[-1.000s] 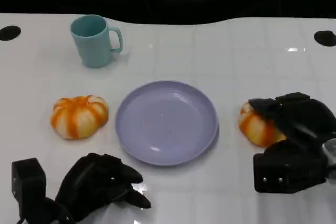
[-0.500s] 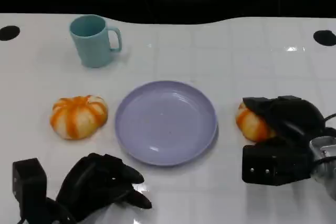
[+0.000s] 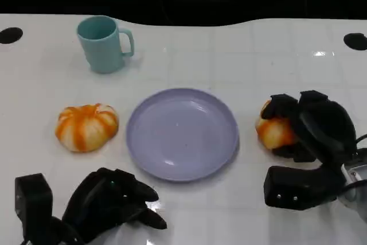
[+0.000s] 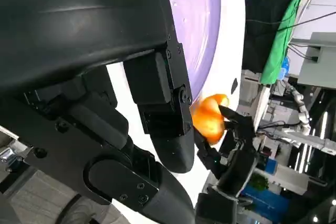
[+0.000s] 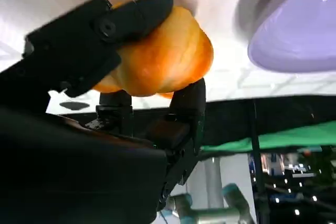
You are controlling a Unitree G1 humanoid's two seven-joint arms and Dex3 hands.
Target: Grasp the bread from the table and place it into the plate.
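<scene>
white table (image 3: 258,55) — bread (image 3: 275,132) inside right hand (image 3: 312,127)

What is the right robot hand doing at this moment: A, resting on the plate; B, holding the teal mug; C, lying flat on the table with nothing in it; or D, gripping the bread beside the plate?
D: the right robot hand has its fingers wrapped around the orange bread, just right of the purple plate; the right wrist view shows fingers clamped on that bread too.
</scene>
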